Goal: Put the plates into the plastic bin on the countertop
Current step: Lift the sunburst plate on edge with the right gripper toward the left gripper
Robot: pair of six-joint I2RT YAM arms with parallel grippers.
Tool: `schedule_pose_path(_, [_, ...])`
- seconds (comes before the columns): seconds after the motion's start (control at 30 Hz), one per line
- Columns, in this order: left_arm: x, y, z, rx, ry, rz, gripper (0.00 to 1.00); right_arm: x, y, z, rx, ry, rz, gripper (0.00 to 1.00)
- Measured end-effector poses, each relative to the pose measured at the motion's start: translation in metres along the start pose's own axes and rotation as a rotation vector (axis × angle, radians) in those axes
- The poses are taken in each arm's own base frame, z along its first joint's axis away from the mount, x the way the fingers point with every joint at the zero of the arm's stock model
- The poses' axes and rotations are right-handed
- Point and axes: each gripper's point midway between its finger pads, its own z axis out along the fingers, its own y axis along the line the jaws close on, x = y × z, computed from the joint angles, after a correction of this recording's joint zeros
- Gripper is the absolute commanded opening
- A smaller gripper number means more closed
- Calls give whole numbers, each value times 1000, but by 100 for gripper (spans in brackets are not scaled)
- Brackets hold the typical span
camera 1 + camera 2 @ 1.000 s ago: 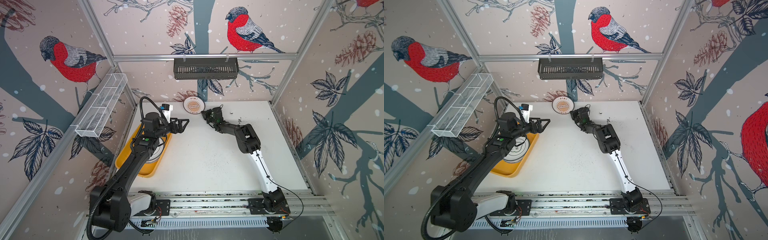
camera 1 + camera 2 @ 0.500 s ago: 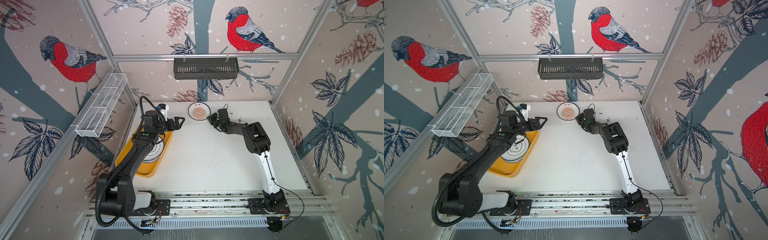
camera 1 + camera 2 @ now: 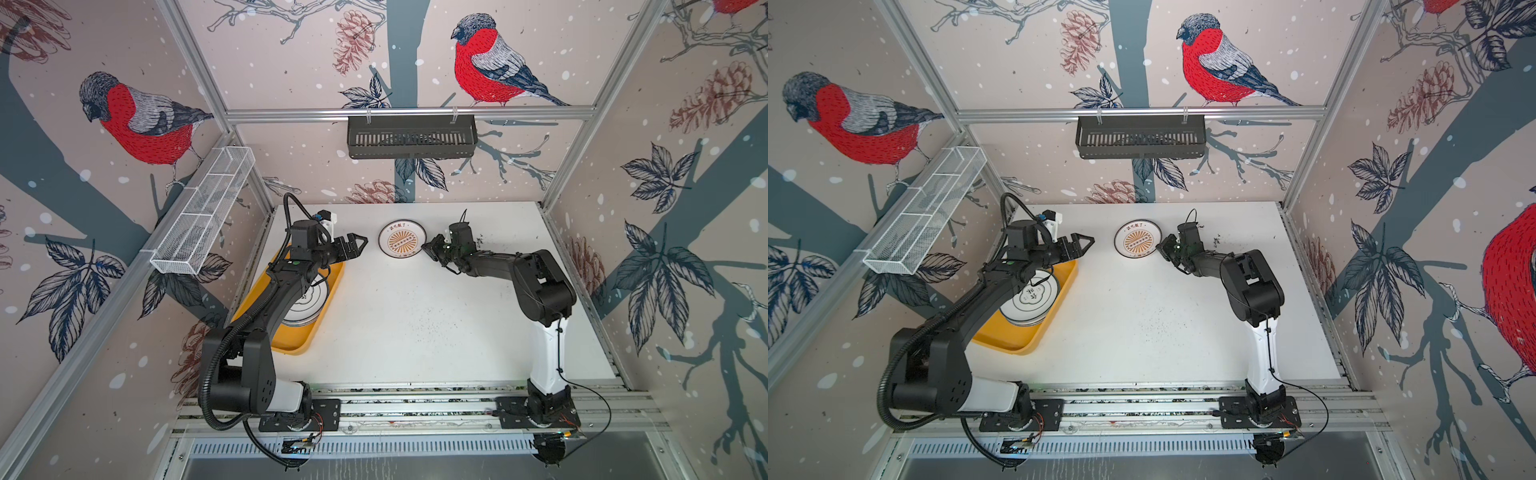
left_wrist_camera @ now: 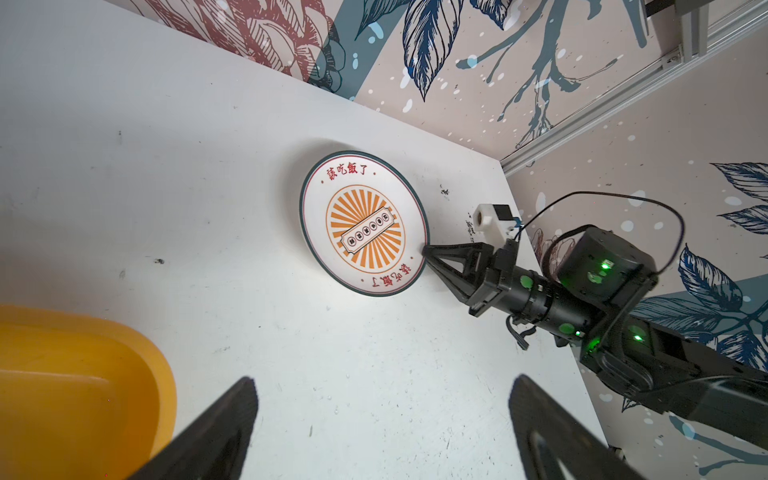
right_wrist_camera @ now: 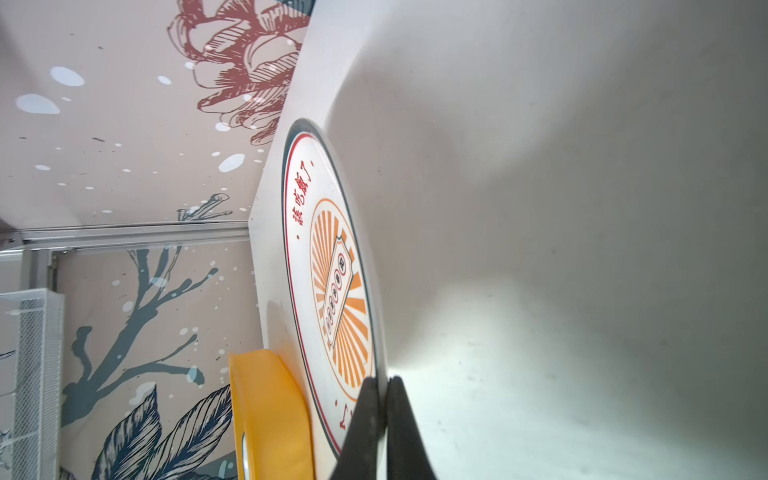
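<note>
Orange sunburst plate (image 3: 402, 239) is held tilted off the countertop (image 3: 415, 316) by the right gripper, seen in both top views. Right gripper (image 3: 426, 248) is clenched with the plate's rim between its jaws. Left gripper (image 3: 358, 245) is spread wide and empty, above the far end of the plastic bin (image 3: 299, 345). Stacked plates (image 3: 1030, 299) sit inside the bin.

Left wrist: the left fingers (image 4: 224, 424) stand well apart, sunburst plate beyond them, right gripper's closed tip gripping its rim.

Right wrist: closed tip gripping the plate's edge, bin beyond the plate.
</note>
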Motion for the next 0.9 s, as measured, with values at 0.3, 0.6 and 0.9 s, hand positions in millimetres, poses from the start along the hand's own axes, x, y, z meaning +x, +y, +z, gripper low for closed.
schedule_pose_path(0.3, [12, 8, 15, 11, 75, -59, 87, 12, 39, -32, -98, 47, -74, 1])
schedule_pose_path(0.6, [21, 13, 22, 32, 121, -96, 84, 28, 70, -54, -173, 108, -154, 1])
schedule_pose_path(0.9, [20, 14, 22, 57, 124, -129, 77, 54, 88, -59, -221, 193, -210, 1])
